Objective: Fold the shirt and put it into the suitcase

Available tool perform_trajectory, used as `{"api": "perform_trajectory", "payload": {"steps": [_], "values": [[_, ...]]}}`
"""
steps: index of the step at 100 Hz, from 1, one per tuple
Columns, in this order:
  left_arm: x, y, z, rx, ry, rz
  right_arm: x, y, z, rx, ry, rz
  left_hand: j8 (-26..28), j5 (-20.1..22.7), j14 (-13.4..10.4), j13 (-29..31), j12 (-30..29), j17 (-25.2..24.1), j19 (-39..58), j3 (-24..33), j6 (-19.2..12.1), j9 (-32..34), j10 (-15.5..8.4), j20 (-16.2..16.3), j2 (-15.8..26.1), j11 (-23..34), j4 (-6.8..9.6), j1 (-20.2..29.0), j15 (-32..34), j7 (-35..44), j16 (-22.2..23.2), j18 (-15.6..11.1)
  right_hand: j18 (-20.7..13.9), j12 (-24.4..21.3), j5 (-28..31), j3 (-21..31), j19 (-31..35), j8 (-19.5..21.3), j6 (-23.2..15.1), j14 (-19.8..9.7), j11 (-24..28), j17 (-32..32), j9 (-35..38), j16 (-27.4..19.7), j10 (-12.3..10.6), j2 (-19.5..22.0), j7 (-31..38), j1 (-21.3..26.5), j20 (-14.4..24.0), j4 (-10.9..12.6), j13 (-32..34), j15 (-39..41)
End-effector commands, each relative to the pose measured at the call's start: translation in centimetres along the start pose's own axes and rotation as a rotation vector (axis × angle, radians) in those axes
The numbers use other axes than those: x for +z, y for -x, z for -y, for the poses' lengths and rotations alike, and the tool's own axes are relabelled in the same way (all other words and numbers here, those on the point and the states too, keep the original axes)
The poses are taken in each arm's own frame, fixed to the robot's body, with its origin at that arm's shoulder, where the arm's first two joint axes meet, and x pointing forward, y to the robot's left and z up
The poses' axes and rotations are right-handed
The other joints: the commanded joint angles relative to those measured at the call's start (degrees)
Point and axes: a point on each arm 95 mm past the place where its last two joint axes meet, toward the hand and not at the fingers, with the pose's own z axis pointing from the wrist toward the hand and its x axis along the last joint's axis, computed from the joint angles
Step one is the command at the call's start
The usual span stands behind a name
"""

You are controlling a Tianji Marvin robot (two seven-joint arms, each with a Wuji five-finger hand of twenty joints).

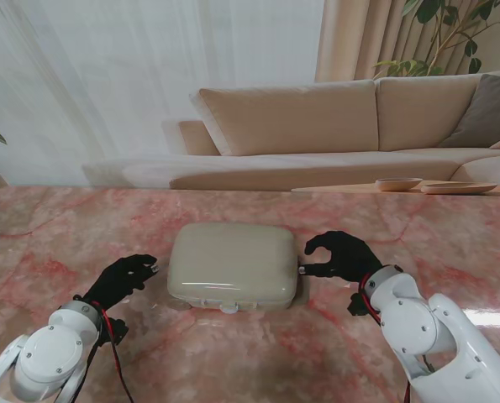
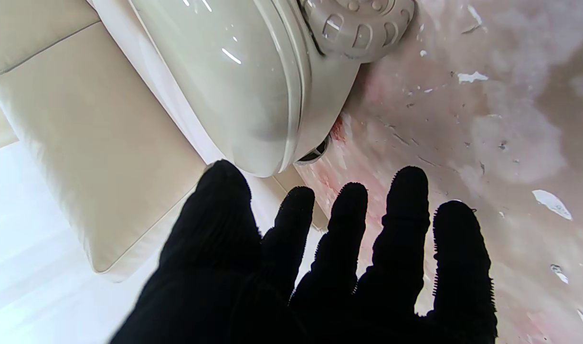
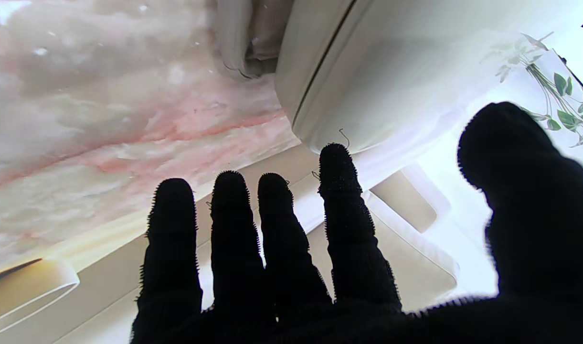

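Hands flank our closed, pale cream hard-shell suitcase (image 1: 234, 264) on the pink marble table (image 1: 81, 227): left hand (image 1: 123, 280) just left of it, right hand (image 1: 340, 254) just right, both loosely spread, holding nothing. Its long axis runs between them. We see no shirt.

A home living room: a beige sofa (image 1: 317, 117) with cushions, sheer curtains (image 1: 107, 75), a leafy houseplant (image 1: 451, 34) and a pink marble table (image 1: 65, 227).
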Motion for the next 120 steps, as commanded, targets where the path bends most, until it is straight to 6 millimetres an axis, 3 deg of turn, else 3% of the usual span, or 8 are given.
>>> {"api": "perform_trajectory", "payload": {"steps": [1,36,75,120], "values": [[-0.1,0.1,-0.2,0.005,0.005,-0.001,0.2,-0.9,0.1,0.012,-0.005,-0.023,0.2,-1.1,-0.3,-1.2,-0.5,-0.7,-0.7,-2.1,-2.9,0.9,-1.6,0.7,2.7,-1.3,0.64,-0.8,-1.7,-0.3,-0.8,1.4,0.3,-0.2,1.0,0.5,-1.1,0.5,-0.7,0.2,-0.7,-0.4,0.6,-1.3,-1.2,-0.2,0.2,-2.1,1.7,1.6,1.1,-0.7],[-0.3,-0.1,-0.1,0.011,0.002,-0.020,1.3,-3.9,0.4,0.044,0.048,-0.115,0.3,0.0,-0.2,-1.2,-0.6,-0.6,-0.7,-2.1,-5.5,1.1,-1.2,0.8,2.5,-1.5,0.58,-0.5,-1.6,0.2,-0.7,1.6,-3.1,0.1,1.0,0.7,-3.0,0.5,-0.2,-1.2,0.1,-0.1,0.9,-2.6,-1.0,0.8,0.2,-0.2,0.9,1.9,1.1,-2.1],[-0.4,-2.3,-0.4,-0.023,0.021,-0.121,3.7,-7.6,1.4,0.134,0.084,-0.209,1.1,1.0,0.1,-1.2,-0.7,-0.6,-0.7,-2.3,-10.4,1.4,-1.6,0.9,1.8,-1.8,0.25,-0.1,-1.7,0.9,-0.6,1.7,-6.0,0.4,0.2,4.6,-0.4,0.6,-0.3,-2.1,2.9,1.3,1.5,-3.0,-1.5,-0.6,0.5,-0.5,-0.1,1.8,2.7,0.4],[-2.1,-4.6,-1.1,-0.049,0.058,-0.225,4.7,-7.7,4.2,0.179,-0.002,-0.246,-0.8,1.4,0.2,-0.4,0.1,-0.1,-0.5,-2.3,-10.8,2.5,-1.3,1.2,2.5,-1.5,0.40,-0.8,-0.6,-1.0,0.3,1.7,-5.8,0.5,-0.8,6.7,2.5,0.6,-1.1,-1.6,4.8,1.4,2.0,-2.9,-1.2,-0.4,0.9,-0.2,-1.1,1.6,3.5,2.7]]}}
